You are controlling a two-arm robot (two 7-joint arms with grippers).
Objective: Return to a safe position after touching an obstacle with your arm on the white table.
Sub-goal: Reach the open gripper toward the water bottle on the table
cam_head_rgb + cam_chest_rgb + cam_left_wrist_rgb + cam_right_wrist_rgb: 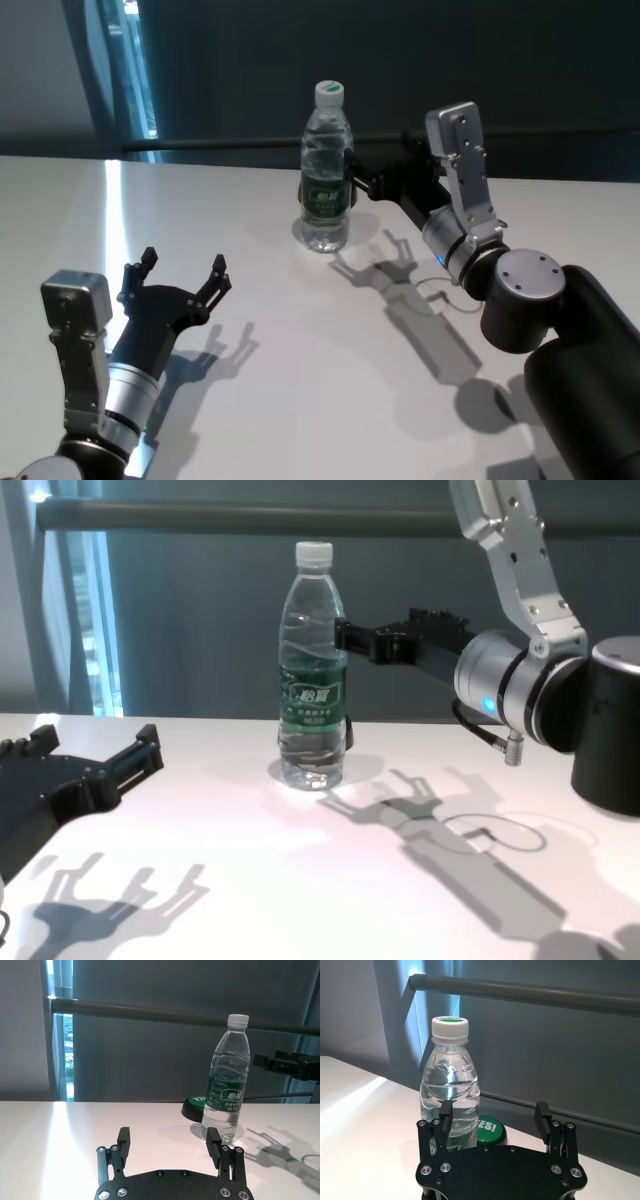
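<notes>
**Right pincer beside the standing bottle, left pincer low and apart**

A tall clear plastic water bottle (326, 170) with a white screw cap and a dark green label stands upright on the wide, smooth white table (300, 350), toward its far edge. The right gripper (492, 1115) hangs above the tabletop at about the height of the bottle's label, its black fingers spread wide with nothing between them. The bottle sits just beside the pincer's tip, at the finger (445, 1114) nearer the robot's left; whether that finger touches the plastic cannot be told. Beyond the pincer, behind the bottle's base, lies a round green button-like disc (489, 1129) with white lettering.

The left gripper (178, 282) hovers low over the near part of the table, well apart from the bottle, its fingers also spread wide and empty. The bottle stands ahead of this pincer, off toward the robot's right.
</notes>
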